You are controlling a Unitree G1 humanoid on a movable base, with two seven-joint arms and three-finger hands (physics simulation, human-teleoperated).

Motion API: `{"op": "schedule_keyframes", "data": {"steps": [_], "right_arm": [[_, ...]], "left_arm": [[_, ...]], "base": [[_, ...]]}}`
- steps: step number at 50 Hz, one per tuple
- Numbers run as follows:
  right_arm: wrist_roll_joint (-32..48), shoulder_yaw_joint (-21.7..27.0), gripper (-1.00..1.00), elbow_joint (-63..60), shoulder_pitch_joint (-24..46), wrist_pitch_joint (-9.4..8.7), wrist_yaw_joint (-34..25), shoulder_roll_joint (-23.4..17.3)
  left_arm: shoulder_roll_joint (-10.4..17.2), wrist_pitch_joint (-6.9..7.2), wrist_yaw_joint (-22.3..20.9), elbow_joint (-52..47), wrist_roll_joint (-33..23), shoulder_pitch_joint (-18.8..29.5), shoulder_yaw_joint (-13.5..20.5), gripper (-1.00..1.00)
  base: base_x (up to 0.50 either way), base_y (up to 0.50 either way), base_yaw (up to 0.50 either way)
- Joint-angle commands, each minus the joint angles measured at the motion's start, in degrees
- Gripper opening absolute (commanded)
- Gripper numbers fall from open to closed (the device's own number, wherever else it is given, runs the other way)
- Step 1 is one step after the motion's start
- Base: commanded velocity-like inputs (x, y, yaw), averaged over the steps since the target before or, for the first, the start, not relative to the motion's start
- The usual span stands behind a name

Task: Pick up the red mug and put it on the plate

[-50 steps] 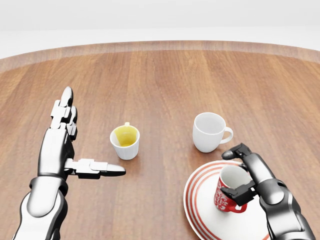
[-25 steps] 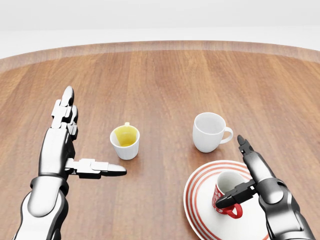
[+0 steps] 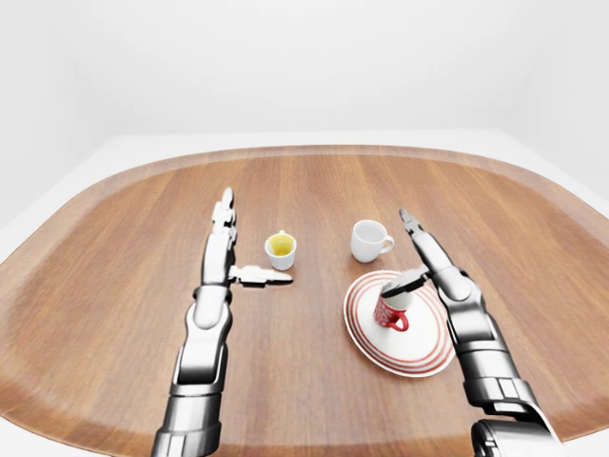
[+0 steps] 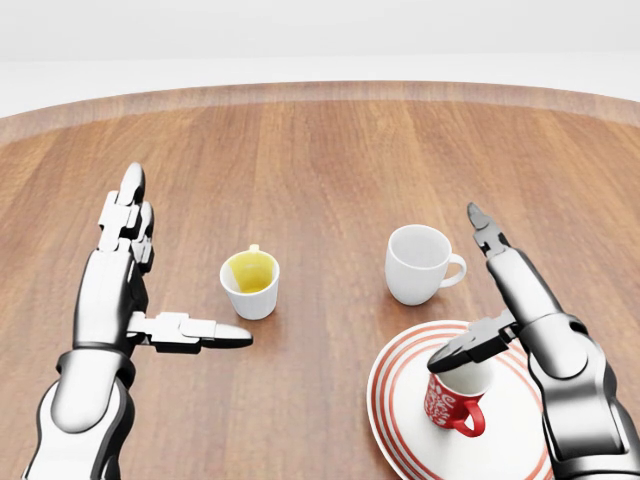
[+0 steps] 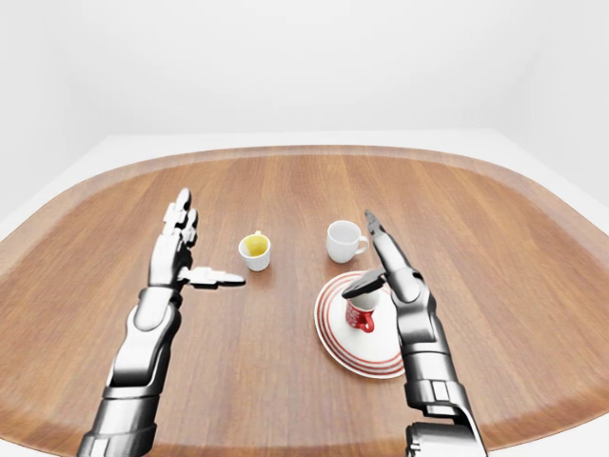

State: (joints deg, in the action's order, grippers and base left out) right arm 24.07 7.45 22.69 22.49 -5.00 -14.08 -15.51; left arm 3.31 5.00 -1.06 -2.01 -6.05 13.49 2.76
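Ceramic, by the look of it: the red mug (image 3: 390,311) should be stiff, glossy, fairly light and chippable; body or handle loop seem the places to hold. In the left-eye view it stands upright on the striped plate (image 3: 423,357), toward the table's (image 3: 114,286) right near edge, and the right hand (image 3: 430,259) is spread, thumb over the rim, gripping nothing.

Head view: the mug's handle points toward the near edge; right fingers (image 4: 497,252) stretch toward the far edge, beside the white mug (image 4: 420,263).

Right-eye view: the left hand (image 5: 179,249) is spread flat, thumb toward the yellow-lined cup (image 5: 254,250).
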Motion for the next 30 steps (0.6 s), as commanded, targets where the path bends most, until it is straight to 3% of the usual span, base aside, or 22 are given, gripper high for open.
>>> {"op": "schedule_keyframes", "data": {"steps": [1,13,24,30], "right_arm": [[-0.54,1.79,1.00,-18.09,0.56,0.00,-6.07,-0.53],[-2.79,3.71,1.00,-31.82,4.15,0.00,-10.10,-2.41],[-6.47,5.04,1.00,-36.81,6.74,0.00,-7.46,-3.22],[-10.05,6.90,1.00,-41.04,9.66,0.00,-6.48,-5.58]], "left_arm": [[0.18,0.00,-0.16,-1.04,0.15,0.25,0.31,1.00],[0.41,0.00,-0.18,-1.36,0.38,1.90,0.57,1.00],[0.25,0.00,-0.77,-7.00,0.26,1.35,0.10,1.00],[0.33,0.00,-0.96,-10.45,0.27,1.42,0.20,1.00]], "base": [[0.00,0.00,0.00],[0.00,0.00,0.00],[0.00,0.00,0.00],[0.00,0.00,0.00]]}}
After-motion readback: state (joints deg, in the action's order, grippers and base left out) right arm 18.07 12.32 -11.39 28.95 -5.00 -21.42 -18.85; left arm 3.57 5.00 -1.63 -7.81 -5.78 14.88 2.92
